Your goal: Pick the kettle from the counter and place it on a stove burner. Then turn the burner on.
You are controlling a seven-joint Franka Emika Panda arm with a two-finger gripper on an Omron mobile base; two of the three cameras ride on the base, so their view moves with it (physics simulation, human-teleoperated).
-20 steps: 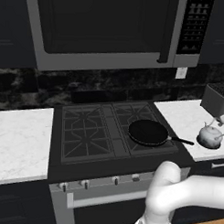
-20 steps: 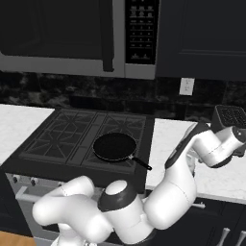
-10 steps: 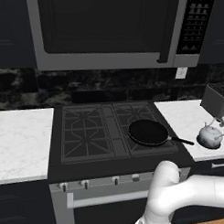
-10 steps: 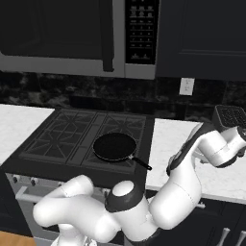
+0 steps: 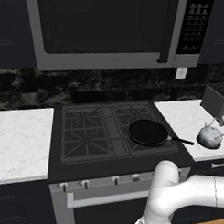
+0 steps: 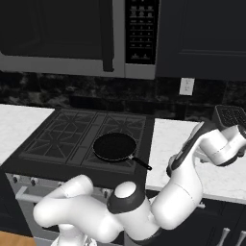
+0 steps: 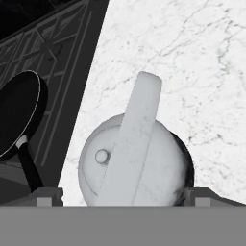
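- Left base view: the kettle [image 5: 210, 137] sits on the counter [image 5: 187, 117], to the right of the black stove. It is small, round and grey, with a pale handle on top.
- A flat black frying pan [image 5: 148, 132] rests on the front right stove burner [image 5: 143, 124]. Its thin handle points right, toward the kettle, but does not touch it.
- A grey toaster [image 5: 218, 100] stands behind the kettle, at the right edge.
- A big microwave [image 5: 107, 29] hangs above the stove. A row of knobs [image 5: 100, 181] runs along the stove's front.
- The white arm bends up from the bottom right and goes off the right side.

- Right base view: the arm curls from the bottom up and over the counter [image 6: 173, 139] on the right. Its white wrist covers the spot where the kettle stands.
- The frying pan [image 6: 114, 146] lies on the front right stove burner [image 6: 120, 139], handle pointing to the counter.
- The toaster [image 6: 230, 117] peeks out behind the arm.

- Hand view: the camera looks straight down on the kettle [image 7: 137, 163], very near. Its pale handle runs across its round top, and a little knob sits beside it.
- The kettle stands on the white marble counter [image 7: 182, 67].
- The gripper [image 7: 122, 198] is spread wide. One finger tip shows on each side of the kettle, and they pinch nothing.
- The frying pan [image 7: 17, 113] is on the left, on the dark stove.
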